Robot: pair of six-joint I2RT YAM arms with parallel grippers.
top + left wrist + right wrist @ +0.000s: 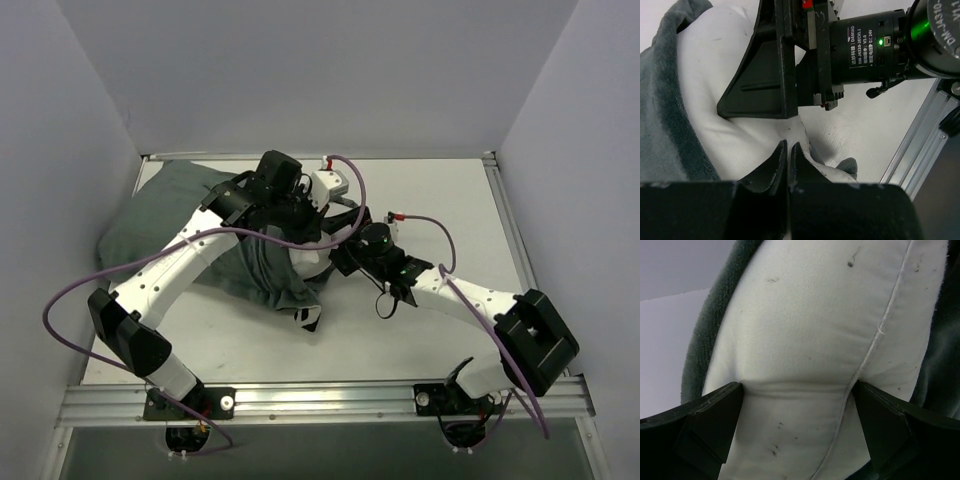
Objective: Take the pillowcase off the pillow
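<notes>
Starting at the left: the pillowcase is lying grey-green side up across the back-left of the worktop. Its long axis is running from that corner toward the middle, with the open mouth pointing at the right arm. The left gripper is reaching over the mouth end, jaws clenched tight and tips pressing into white fabric. Honestly can't tell if they're pinching any of the case, since only a scrap of grey-green is showing near them.

Moving right, the pillow is poking its bare white end out of the cover, with the rest sitting inside. The right gripper is facing that end head-on, jaws released and spread wide, straddling it and brushing both flanks. So the right arm is the nearer one.

My guess is everything's hinging on that end lying straight ahead between those jaws: clamp, then drag rightward along the long axis while the left arm is anchoring the cover.
</notes>
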